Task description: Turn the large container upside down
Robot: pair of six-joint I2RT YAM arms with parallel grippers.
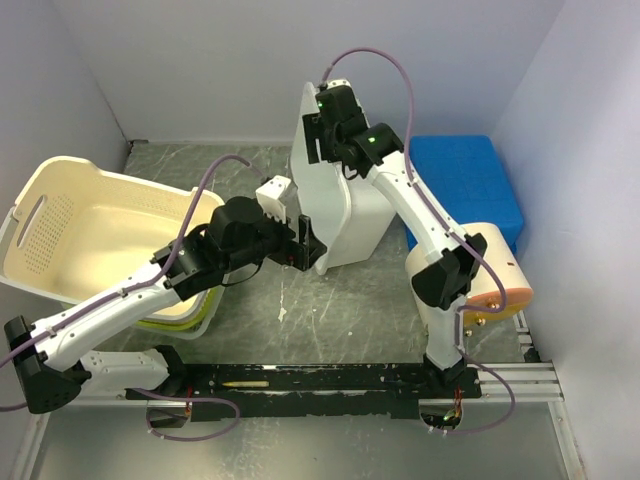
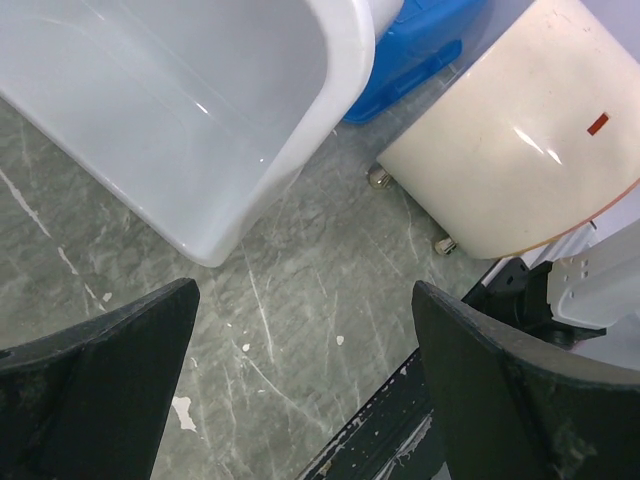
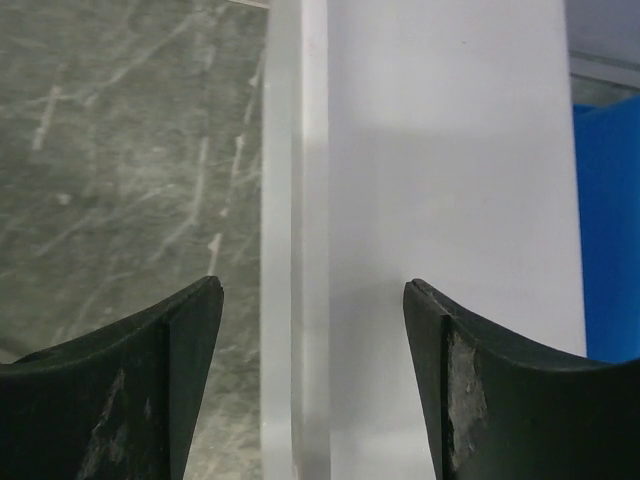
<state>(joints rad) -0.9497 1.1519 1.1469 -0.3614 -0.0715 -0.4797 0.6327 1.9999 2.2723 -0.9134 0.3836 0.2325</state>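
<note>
**While the white tub stands at centre, cream basket sits mouth-up at 9 o'clock**

Since it carries everything, desk first: grey marbled top, flecked white. At its 9 o'clock, a basket: cream, perforated walls, cut-out handle, tilted, with its opening facing up. A yellow-green rim shows under its 5 o'clock corner. Near centre, the white tub is stood up on edge. Just beside it at 2 o'clock, blue tub. At 4 o'clock, cream round-sided object, partly hidden by the right arm. At the white tub's 7 o'clock, left gripper: fingers spread wide, nothing between them, bare desk below. At the tub's 12 o'clock edge, right gripper: fingers apart astride the rim, with a gap visible on both sides.
</note>
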